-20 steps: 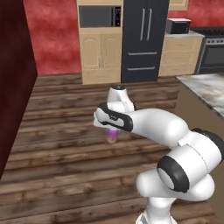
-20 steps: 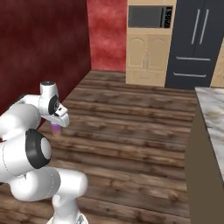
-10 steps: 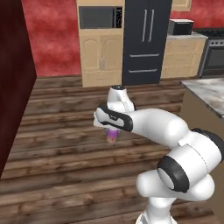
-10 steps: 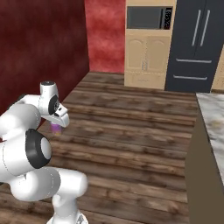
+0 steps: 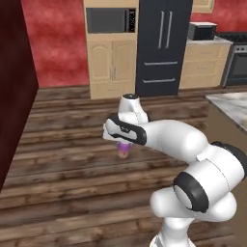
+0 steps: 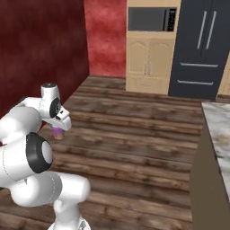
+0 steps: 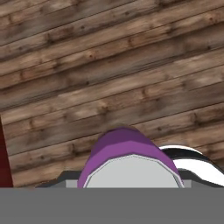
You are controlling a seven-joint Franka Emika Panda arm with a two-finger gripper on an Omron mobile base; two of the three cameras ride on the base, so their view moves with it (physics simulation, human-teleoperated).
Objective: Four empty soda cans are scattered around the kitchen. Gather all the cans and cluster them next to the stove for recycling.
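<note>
Currently the end effector (image 5: 125, 146) hangs over the wooden floor (image 5: 62, 169) in mid-room, pinching the purple can (image 5: 124, 149), which pokes out below the hand in both base views. From the hand camera the can (image 7: 127, 159) sits right up against the lens, silver end toward it, purple wall beyond, floor planks behind. So this can is off the ground and carried, well apart from the stove (image 5: 237, 61), which stands at the far right against the back wall, past the fridge (image 5: 161, 46).

Risks, as judged:
- Only the lower part of the can shows under the hand, so how deep the grip sits is unclear. A shallow hold could slip if the base drives or the arm swings fast, and an empty can would roll away across the planks.
- An empty can is thin-walled, so too hard a squeeze could dent it.
- The table (image 5: 231, 103) juts in at the right between arm and stove. A wide swing toward the stove could clip its edge or knock the can loose.
- Setting down next to the stove calls for a flat spot, and a tilted release would tip the can.

Hidden or unclear:
- Fingertips are masked by the can and the hand body; contact points cannot be seen.
- Stove is cut off at the frame edge, so burners and the space beside it are unreadable.
- A small dark box (image 5: 202, 31) sits on the far table near the stove; its detail is too small to make out.
</note>
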